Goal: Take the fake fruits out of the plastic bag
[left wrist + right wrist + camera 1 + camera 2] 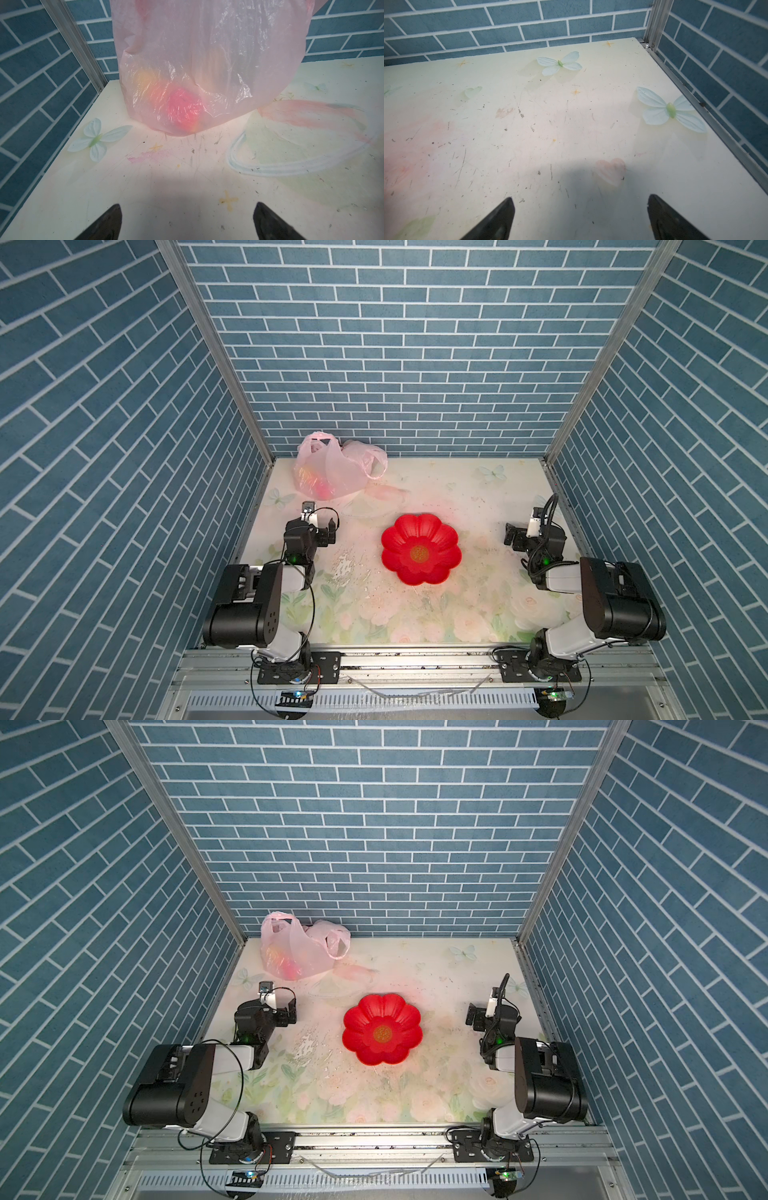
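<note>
My left wrist feed shows fake fruits, red and yellow, inside the plastic bag at the far-left corner of the table. Only the top views show the red bowl mid-table. The bag shows no print. My left gripper and right gripper both gape, empty.

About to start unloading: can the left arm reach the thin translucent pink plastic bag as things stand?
Probably yes: the left gripper is open and faces the thin translucent pink plastic bag, with only bare floral tabletop between them.
</note>
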Motion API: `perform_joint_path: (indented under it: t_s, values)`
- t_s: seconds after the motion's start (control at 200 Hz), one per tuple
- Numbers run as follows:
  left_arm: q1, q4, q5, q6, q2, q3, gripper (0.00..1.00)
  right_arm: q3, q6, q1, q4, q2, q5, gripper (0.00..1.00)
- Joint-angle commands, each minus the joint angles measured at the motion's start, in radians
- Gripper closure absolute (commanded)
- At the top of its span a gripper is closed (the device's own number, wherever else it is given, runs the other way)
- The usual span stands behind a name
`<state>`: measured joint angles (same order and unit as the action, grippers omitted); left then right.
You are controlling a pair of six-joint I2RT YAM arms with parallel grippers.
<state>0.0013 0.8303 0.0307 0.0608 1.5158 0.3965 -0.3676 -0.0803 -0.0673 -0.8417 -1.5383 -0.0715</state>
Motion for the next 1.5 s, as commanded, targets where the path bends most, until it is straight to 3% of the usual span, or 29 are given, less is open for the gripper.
perform_joint_path:
  t_s: [0.0,0.055,0.135,0.235,0.29,0.365,0.4,0.445,0.53,0.735,0.91,1.115,1.325,1.495]
  values:
    - [-0.003,-0.135,-0.031,-0.004,-0.038,0.054,0.01,-0.028,0.016,0.001,0.008,0.032,0.056,0.01]
    - [-0.003,-0.284,-0.055,-0.016,-0.081,0.131,0.01,-0.039,-0.002,0.001,0.099,0.103,0.103,0.01]
    - [-0.003,-0.559,-0.099,-0.044,-0.116,0.26,0.01,-0.109,-0.09,0.001,0.365,0.214,0.187,0.01]
    - [-0.003,-0.704,-0.122,-0.118,-0.152,0.347,0.01,-0.199,-0.202,0.001,0.638,0.319,0.216,0.01]
    - [-0.003,-0.771,-0.206,-0.253,-0.188,0.376,0.01,-0.223,-0.309,0.0,0.746,0.371,0.256,0.01]
    - [0.004,-0.981,-0.381,-0.569,-0.233,0.445,0.01,-0.247,-0.405,-0.002,0.865,0.42,0.243,0.01]
    - [0.024,-1.06,-0.362,-0.662,-0.25,0.472,0.01,-0.263,-0.422,-0.002,0.9,0.429,0.202,0.01]
    - [0.061,-1.071,-0.239,-0.705,-0.272,0.479,0.01,-0.287,-0.431,-0.002,0.945,0.431,0.126,0.01]
    - [0.075,-1.003,-0.028,-0.679,-0.312,0.497,0.01,-0.324,-0.468,0.008,1.01,0.43,0.013,0.01]
    - [0.035,-1.186,0.192,-0.642,-0.318,0.676,0.01,-0.424,-0.429,0.157,1.189,0.393,0.011,0.01]
    - [-0.034,-1.344,0.149,-0.509,-0.31,0.801,0.01,-0.494,-0.449,0.294,1.283,0.356,0.044,0.01]
    - [-0.115,-1.259,0.189,-0.461,-0.327,0.759,0.01,-0.508,-0.519,0.427,1.317,0.297,0.079,0.01]
    - [-0.141,-1.279,0.217,-0.407,-0.349,0.755,0.01,-0.503,-0.603,0.529,1.317,0.263,0.08,0.16]
    - [-0.149,-1.218,0.32,-0.406,-0.374,0.716,0.01,-0.478,-0.653,0.573,1.251,0.213,0.029,0.26]
